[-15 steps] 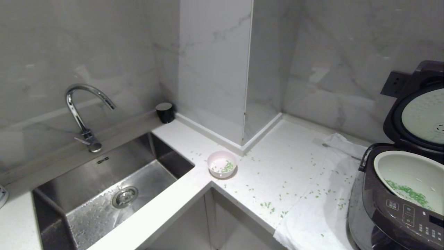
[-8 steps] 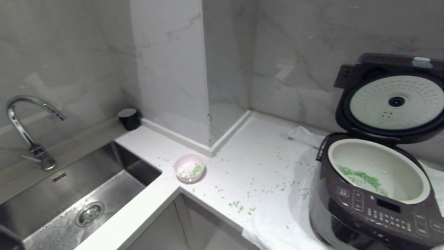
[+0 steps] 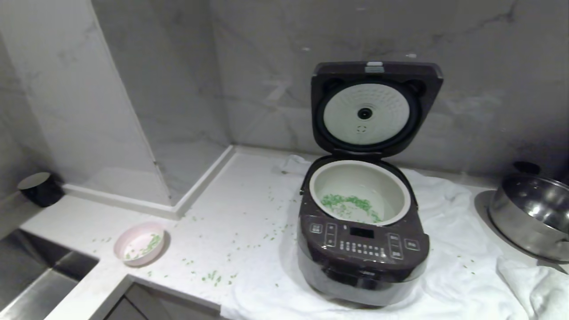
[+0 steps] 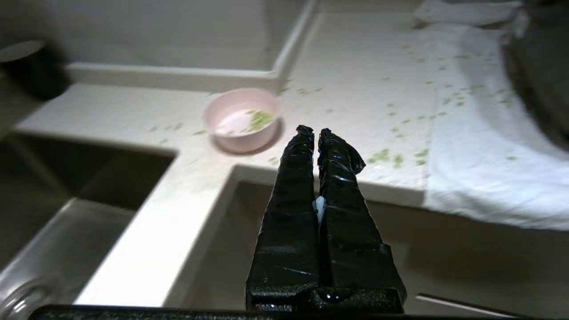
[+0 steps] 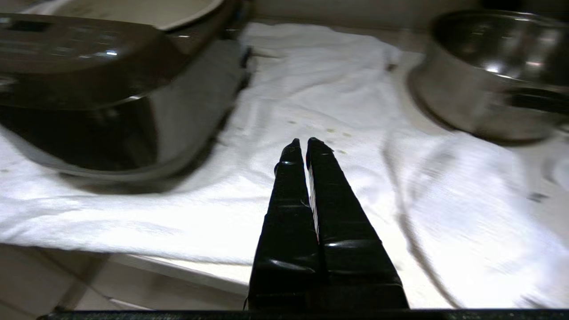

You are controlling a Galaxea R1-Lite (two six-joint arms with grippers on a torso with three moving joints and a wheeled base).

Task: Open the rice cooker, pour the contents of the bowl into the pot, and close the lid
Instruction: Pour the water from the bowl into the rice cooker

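The raised lid (image 3: 377, 106) left the pot (image 3: 359, 192) open from above. A steel pan (image 3: 531, 215) crowded the cooker's right; the bowl (image 3: 139, 243) stood well clear on the left.

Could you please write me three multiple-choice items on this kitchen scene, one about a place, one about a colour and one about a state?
1. Where does the pink bowl stand?
A. on the bare counter, left of the rice cooker
B. inside the sink
C. on the white cloth

2. What colour are the bits in the pot?
A. red
B. green
C. yellow

3. How is the lid?
A. shut
B. lying on the counter
C. raised upright

Answers:
1 A: it sits on the counter near the sink, well left of the rice cooker.
2 B: the contents are bright green.
3 C: its pale inner plate faces the camera.
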